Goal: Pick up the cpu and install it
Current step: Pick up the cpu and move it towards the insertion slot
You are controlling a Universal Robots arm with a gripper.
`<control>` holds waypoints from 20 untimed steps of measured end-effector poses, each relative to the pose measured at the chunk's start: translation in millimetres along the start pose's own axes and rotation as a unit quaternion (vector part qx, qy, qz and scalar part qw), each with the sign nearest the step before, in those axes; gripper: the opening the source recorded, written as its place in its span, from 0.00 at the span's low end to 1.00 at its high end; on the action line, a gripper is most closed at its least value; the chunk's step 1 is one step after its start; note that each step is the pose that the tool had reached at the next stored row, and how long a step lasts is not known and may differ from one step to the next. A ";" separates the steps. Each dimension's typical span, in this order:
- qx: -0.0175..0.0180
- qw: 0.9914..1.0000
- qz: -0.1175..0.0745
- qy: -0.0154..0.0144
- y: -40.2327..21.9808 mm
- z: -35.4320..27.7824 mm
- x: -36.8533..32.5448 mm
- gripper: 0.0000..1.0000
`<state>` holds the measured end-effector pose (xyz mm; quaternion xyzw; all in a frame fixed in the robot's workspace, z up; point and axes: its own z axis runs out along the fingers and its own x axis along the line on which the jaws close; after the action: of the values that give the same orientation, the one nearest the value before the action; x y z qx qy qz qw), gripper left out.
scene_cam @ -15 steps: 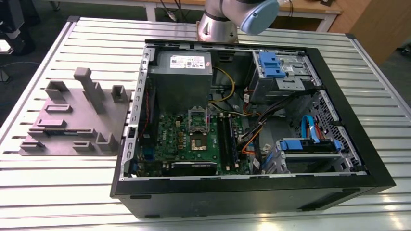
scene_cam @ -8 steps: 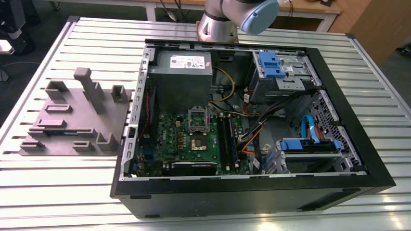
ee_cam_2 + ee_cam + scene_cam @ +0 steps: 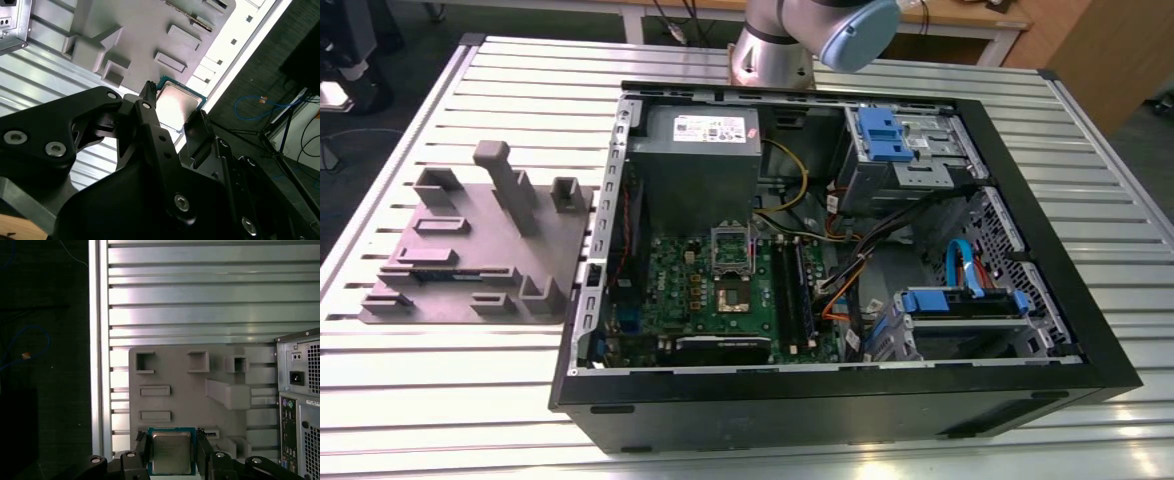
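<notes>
The cpu [image 3: 171, 452] sits between the two black fingers [image 3: 202, 445] of the gripper [image 3: 171, 436]. They are clamped on opposite edges of the chip, so its silver-grey metal top and green rim face the first wrist view. In the second wrist view the same chip [image 3: 176, 102] shows held at the tips of the fingers [image 3: 150, 107], clear of the surfaces behind it. Behind it lies the grey fixture plate [image 3: 185, 400], with its rectangular pockets and raised blocks, resting on the slatted metal desk [image 3: 200, 290]. The rear panel of the computer case [image 3: 300, 405] stands just beside the plate. In the exterior view the fixture plate [image 3: 480, 235] lies on the desk [image 3: 480, 400] at the exterior view's left of the open computer case [image 3: 854, 400], and the arm [image 3: 781, 45] rises behind the case. Inside the case, the green motherboard [image 3: 687, 290] carries the socket [image 3: 731, 292], whose silver bracket [image 3: 730, 245] stands upright over it. The grey power supply [image 3: 700, 150] sits beyond the board. Toward the exterior view's right are two drive cages with blue fittings, one at the back [image 3: 887, 135] and one nearer the front [image 3: 961, 305]. A bundle of black and orange cables [image 3: 847, 275] and a blue cable [image 3: 958, 265] run between them.
</notes>
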<state>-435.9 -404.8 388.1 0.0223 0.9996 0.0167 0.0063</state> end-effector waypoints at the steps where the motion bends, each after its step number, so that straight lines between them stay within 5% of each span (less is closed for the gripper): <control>1: 0.000 1.000 0.000 0.000 0.0 -0.5 0.0 0.47; 20: 0.000 1.000 0.000 0.000 0.3 -2.2 -5.5 0.47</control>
<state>-430.5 -404.8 390.4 0.0223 0.9996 0.0168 0.0064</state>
